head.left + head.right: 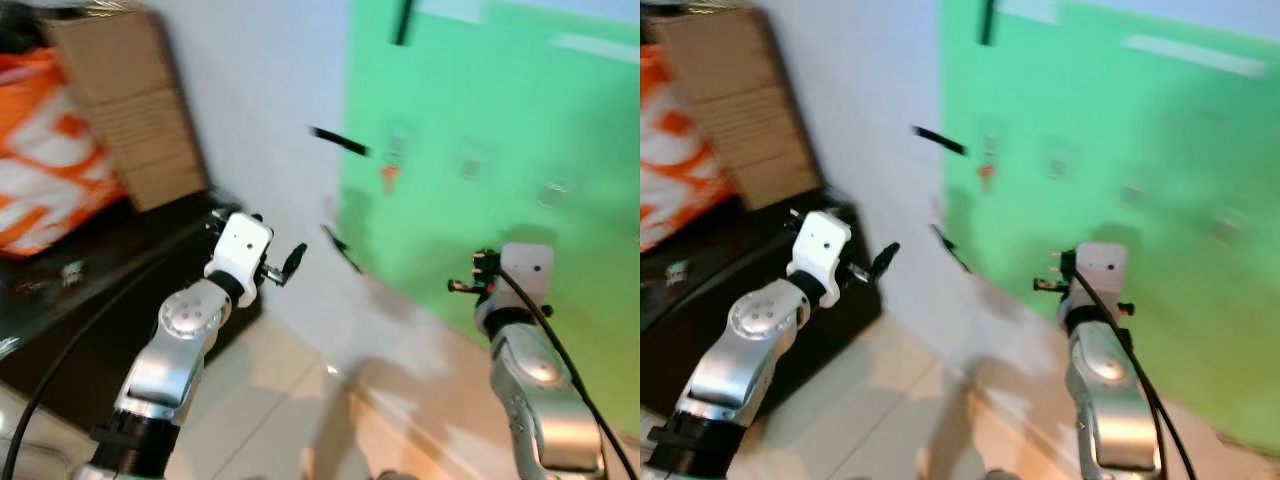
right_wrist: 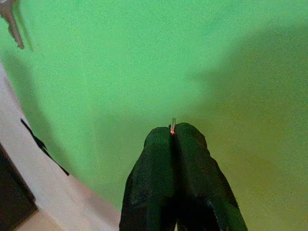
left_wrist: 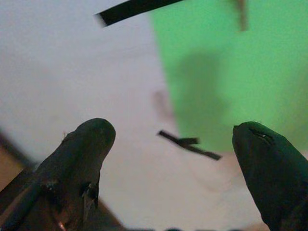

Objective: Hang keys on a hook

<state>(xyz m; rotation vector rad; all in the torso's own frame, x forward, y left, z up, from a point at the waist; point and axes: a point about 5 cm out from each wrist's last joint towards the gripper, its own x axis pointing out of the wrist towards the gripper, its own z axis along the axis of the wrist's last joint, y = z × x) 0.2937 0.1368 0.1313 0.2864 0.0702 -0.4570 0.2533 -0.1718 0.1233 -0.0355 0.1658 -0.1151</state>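
Facing a green wall panel with both arms raised

Standing before a white wall (image 1: 260, 90) and a green panel (image 1: 500, 200), the robot holds both arms up in the lower half of the frame. The head views are blurred.

The right tool (image 2: 173, 132) sits at the lower right of centre, in front of the green panel. In the right wrist view its two black fingers (image 2: 154, 183) are pressed together, and a thin sliver of metal (image 2: 173, 124) with a reddish glint pokes out at their tips; what it belongs to is too small to tell.

The left tool (image 3: 173, 139) is at the lower left of centre, pointing toward the white wall. Its fingers (image 3: 82, 159) are spread wide apart with nothing between them.

On the green panel, in the upper middle of the frame, a small orange-tagged item (image 1: 389, 175) hangs from a hook; it is too blurred to say whether it is the keys. More small pale hooks (image 1: 470, 165) show to its right, well apart from each other.

Short black strips (image 1: 338, 141) are stuck on the white wall near the panel's edge.

At the upper left, a cardboard box (image 1: 125, 110) and an orange and white bag (image 1: 45, 160) rest on a dark desk (image 1: 90, 300). Pale floor tiles (image 1: 270, 410) fill the bottom centre.
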